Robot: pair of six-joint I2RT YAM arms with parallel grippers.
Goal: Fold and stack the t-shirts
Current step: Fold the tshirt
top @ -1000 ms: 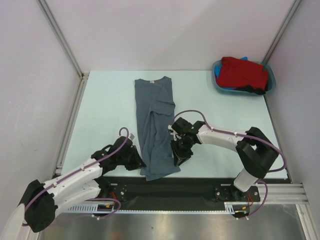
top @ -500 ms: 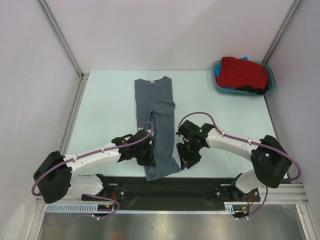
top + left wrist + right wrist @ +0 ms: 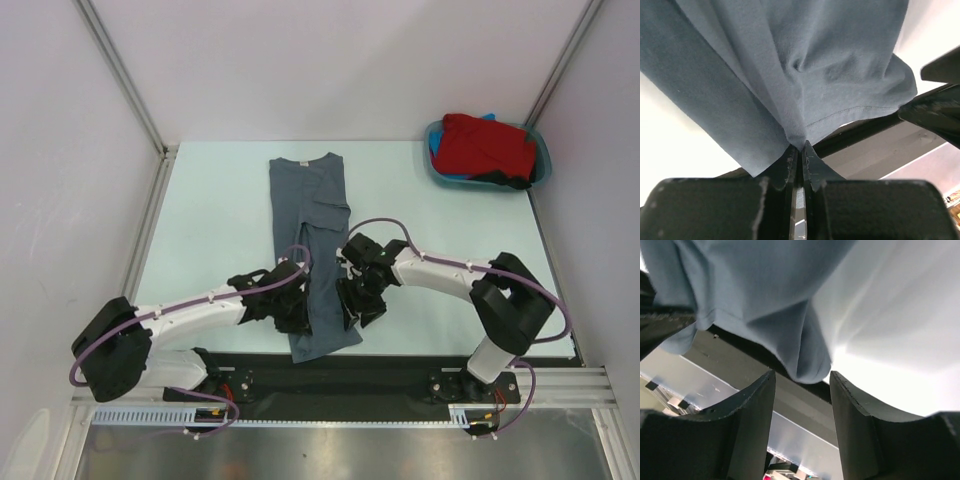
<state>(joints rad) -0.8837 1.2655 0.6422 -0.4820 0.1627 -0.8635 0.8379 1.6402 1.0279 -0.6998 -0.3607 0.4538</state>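
Observation:
A slate-grey t-shirt (image 3: 310, 250) lies folded into a long strip down the middle of the table, its hem hanging over the near edge. My left gripper (image 3: 298, 316) is shut on the shirt's left hem corner (image 3: 801, 141); the cloth peaks between the closed tips. My right gripper (image 3: 352, 308) stands open at the shirt's right hem corner (image 3: 812, 367), which lies just ahead of the gap between its fingers (image 3: 754, 400), apart from both. A red t-shirt (image 3: 487, 147) with bits of blue and black cloth fills the teal tub (image 3: 541, 160).
The tub sits at the far right corner. A black rail (image 3: 400, 370) runs along the near table edge under the hem. Grey walls and metal posts (image 3: 120, 75) close in the sides.
My left arm swung in from the left and shut on the shirt's hem corner. My right gripper drew away to the right, came back to the shirt's right edge, and its jaws widened.

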